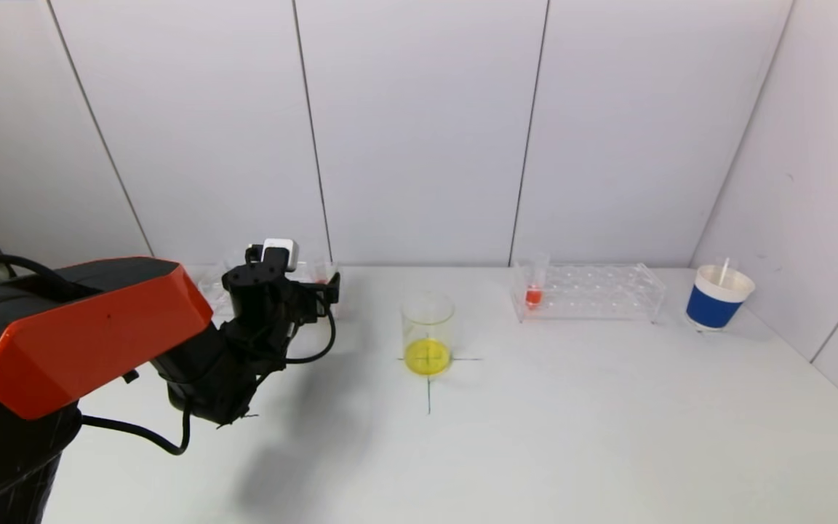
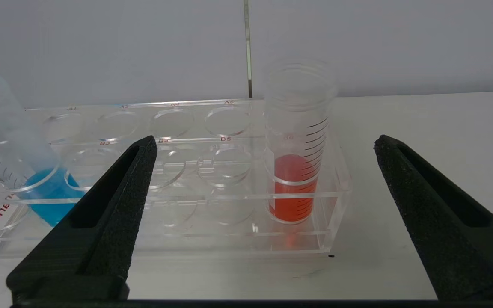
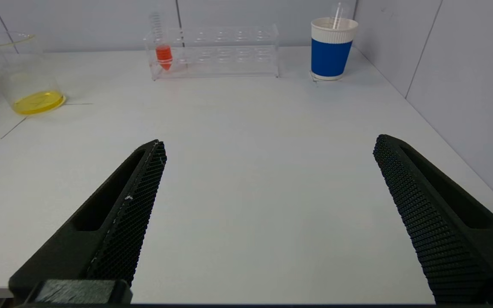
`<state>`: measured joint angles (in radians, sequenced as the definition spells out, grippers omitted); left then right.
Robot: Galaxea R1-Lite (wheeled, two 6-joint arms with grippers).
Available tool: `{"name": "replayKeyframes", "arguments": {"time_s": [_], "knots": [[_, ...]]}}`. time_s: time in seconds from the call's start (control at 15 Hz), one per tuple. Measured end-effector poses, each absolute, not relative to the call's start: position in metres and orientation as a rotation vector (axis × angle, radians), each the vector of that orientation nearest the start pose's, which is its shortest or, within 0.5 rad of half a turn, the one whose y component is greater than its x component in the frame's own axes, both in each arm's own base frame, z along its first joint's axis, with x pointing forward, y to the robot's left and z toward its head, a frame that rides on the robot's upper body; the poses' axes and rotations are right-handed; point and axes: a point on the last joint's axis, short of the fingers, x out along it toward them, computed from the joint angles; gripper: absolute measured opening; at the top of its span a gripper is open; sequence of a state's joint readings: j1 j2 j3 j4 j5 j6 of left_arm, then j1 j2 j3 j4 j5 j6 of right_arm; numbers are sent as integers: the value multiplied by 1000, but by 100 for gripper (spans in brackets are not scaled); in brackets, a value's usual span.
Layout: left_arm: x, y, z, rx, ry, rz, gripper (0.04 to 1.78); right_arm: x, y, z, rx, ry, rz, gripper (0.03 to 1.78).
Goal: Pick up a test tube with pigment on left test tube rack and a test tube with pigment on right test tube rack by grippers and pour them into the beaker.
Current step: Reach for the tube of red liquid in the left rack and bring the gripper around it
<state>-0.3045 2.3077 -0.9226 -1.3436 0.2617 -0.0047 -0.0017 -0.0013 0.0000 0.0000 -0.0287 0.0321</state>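
Left rack [image 2: 229,128]: clear, holes lettered A3, A4, A5, B3, B5; holds a blue tube [image 2: 24,171] and a red tube [image 2: 295,171], upright in the end hole.
Left gripper [image 2: 263,145]: fingers spread wide, facing the red tube, not touching.
Beaker [image 1: 428,331]: mid-worktop, yellow liquid inside.
Right rack [image 1: 590,291]: red-filled tube [image 1: 534,287] at its left end.
Right gripper [image 3: 268,145]: fingers wide apart, empty, above bare worktop [image 3: 250,171].
Risk: a finger may catch the rack wall and drag it.

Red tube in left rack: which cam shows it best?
Left wrist view: the red tube stands upright in the left rack, close up, between the open left pincer fingers. Head view: the arm mostly hides it. Right wrist view: only a red sliver at the frame edge.
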Motion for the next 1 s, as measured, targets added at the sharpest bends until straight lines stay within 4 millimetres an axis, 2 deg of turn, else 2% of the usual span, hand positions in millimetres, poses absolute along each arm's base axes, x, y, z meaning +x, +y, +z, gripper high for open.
{"name": "replayKeyframes", "arguments": {"time_s": [1.0], "knots": [[405,-125,60,1,9,-49,177,-23,-1,75,32,-2,-30,176]]}}
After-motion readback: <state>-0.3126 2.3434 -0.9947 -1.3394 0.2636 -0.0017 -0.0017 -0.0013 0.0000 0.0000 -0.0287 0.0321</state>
